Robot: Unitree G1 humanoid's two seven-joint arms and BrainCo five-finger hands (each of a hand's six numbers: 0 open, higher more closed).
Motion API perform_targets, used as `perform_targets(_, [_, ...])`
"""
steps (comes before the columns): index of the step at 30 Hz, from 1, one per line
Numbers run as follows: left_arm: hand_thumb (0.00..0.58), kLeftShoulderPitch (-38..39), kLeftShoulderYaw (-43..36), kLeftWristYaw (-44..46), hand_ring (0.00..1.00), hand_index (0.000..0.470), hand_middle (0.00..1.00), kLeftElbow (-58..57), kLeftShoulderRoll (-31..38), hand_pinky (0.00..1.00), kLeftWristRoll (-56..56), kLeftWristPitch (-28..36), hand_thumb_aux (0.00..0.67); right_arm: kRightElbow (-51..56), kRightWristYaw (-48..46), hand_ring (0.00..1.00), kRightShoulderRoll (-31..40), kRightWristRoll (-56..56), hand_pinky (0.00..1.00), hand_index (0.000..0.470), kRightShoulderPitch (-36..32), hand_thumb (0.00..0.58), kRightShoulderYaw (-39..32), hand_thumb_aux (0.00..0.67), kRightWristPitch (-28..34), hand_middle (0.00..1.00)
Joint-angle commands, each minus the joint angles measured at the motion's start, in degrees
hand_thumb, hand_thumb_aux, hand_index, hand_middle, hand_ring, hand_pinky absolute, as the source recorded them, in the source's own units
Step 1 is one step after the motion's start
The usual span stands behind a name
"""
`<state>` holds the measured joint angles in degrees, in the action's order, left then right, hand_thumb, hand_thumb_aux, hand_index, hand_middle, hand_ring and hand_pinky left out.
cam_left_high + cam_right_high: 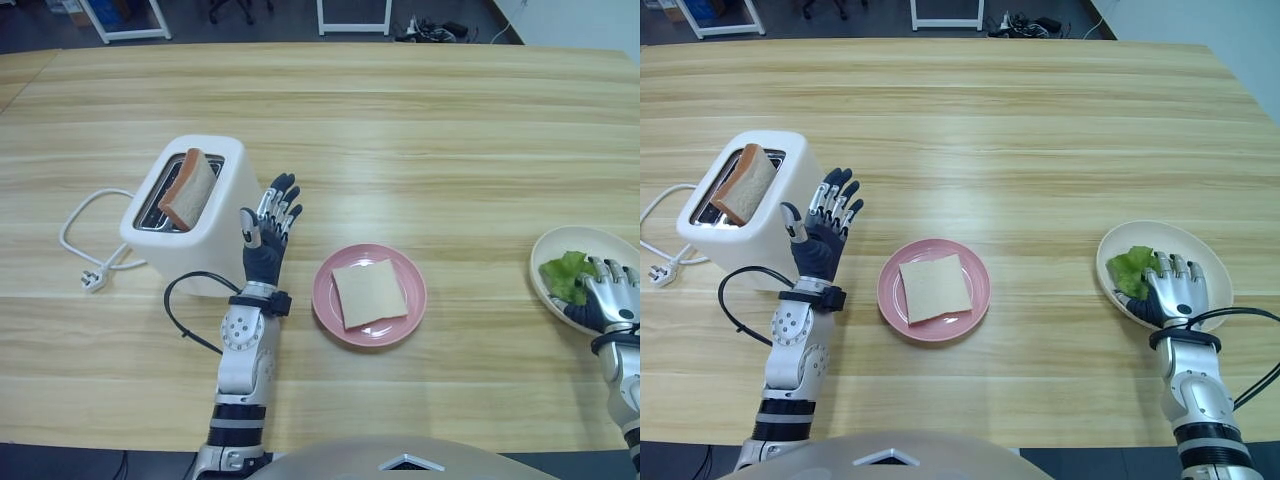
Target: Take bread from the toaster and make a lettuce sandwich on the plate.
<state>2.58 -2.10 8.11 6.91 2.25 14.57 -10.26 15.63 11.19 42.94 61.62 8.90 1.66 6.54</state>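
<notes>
A white toaster [190,215] stands at the left with one slice of bread [189,188] sticking up out of its slot. My left hand [268,228] is upright just right of the toaster, fingers spread, holding nothing. A pink plate [369,295] in the middle carries one flat slice of bread [369,293]. At the right a cream bowl [1164,273] holds green lettuce [1130,268]. My right hand [1171,287] rests in that bowl, fingers nearly spread at the lettuce's right edge.
The toaster's white cord and plug [92,278] lie on the table to its left. A black cable [185,315] loops off my left wrist. The wide wooden table [400,130] stretches behind; chair and desk legs stand beyond its far edge.
</notes>
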Motion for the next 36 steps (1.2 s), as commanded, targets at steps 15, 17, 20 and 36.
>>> perform_targets(15, [0.000,1.5,0.4,-0.4,0.00,0.000,0.00,-1.3,-1.8,0.00,-3.4,-0.1,0.000,-30.3,6.1,0.00,-3.9,-1.6,0.00,0.470,-3.6,0.580,-1.3,0.670,1.3,0.00])
perform_targets(17, [0.000,1.3,0.2,-0.4,0.00,0.000,0.00,-1.8,-2.2,0.00,-3.7,-0.4,0.000,-33.6,5.3,0.00,-7.1,-0.5,0.00,0.470,-8.1,0.580,-5.7,0.670,-0.3,0.00])
perform_targets(20, [0.000,0.8,0.0,-0.3,0.00,0.000,0.00,-2.9,-2.8,0.00,-4.0,-0.8,0.000,-32.7,3.9,0.00,-13.6,1.5,0.00,0.470,-14.9,0.580,-13.8,0.670,-2.5,0.00])
perform_targets(36, [0.000,0.9,-0.1,-0.2,0.00,0.000,0.00,-5.2,-4.1,0.00,-5.2,-1.4,0.000,-13.2,5.7,0.00,-21.5,5.0,0.00,0.470,-16.0,0.580,-32.7,0.670,-8.2,0.00])
